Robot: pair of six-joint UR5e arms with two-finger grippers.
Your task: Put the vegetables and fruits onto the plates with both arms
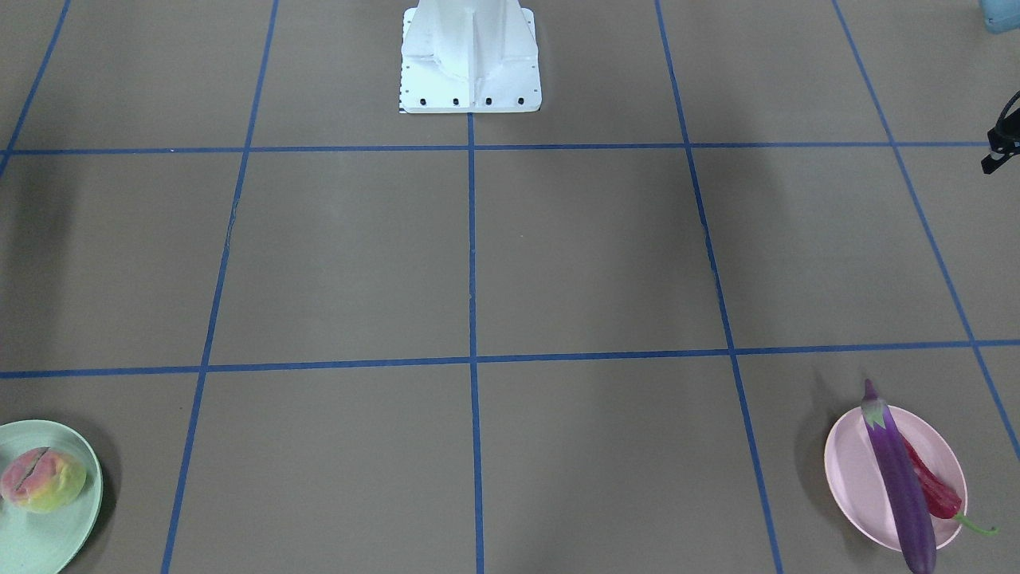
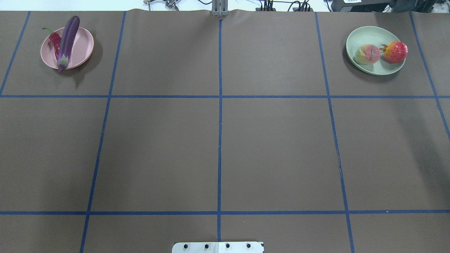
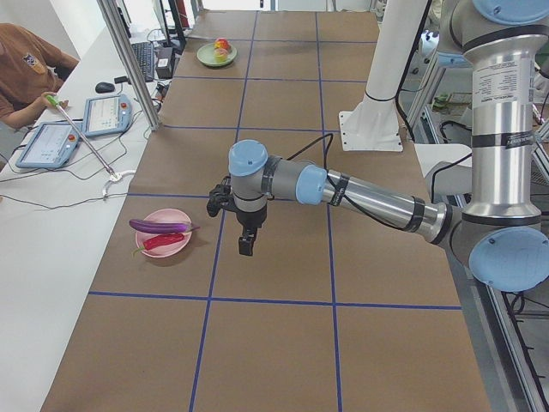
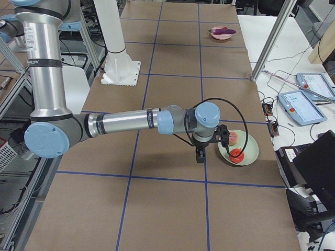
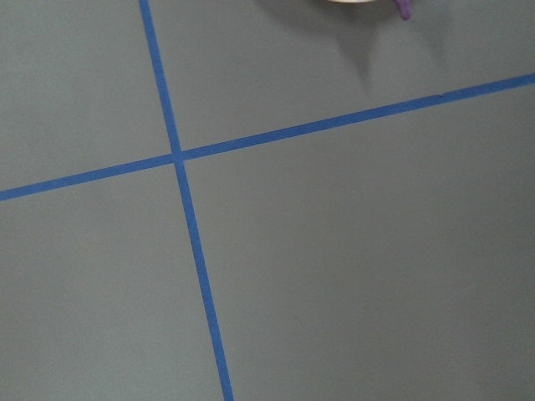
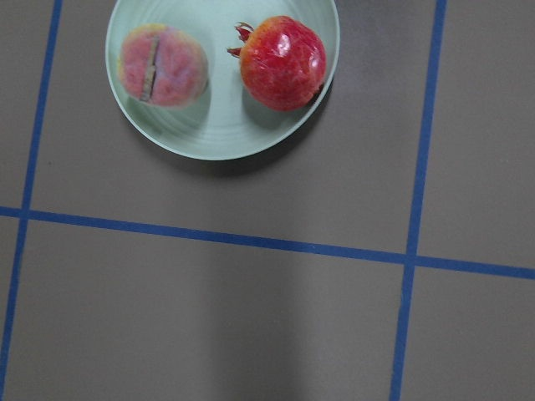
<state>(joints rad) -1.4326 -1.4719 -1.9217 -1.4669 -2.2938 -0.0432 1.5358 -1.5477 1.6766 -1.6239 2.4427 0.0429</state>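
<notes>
The purple eggplant (image 2: 68,38) and the red chili pepper (image 2: 54,40) lie on the pink plate (image 2: 82,45) at the far left; they also show in the front view, eggplant (image 1: 900,478) and chili (image 1: 934,486). The peach (image 2: 367,54) and the pomegranate (image 2: 395,51) lie on the mint green plate (image 2: 369,35) at the far right. The right wrist view looks down on the peach (image 6: 160,65) and the pomegranate (image 6: 282,63). My left gripper (image 3: 246,245) hangs above the table beside the pink plate (image 3: 176,215). My right gripper (image 4: 199,155) hangs beside the mint plate (image 4: 251,149). I cannot tell whether either is open.
Brown paper with blue tape lines (image 2: 219,123) covers the table. The white robot base (image 1: 470,60) stands at the robot's edge. Operators' tablets (image 3: 81,124) and cables lie on the white bench beyond the table's far edge.
</notes>
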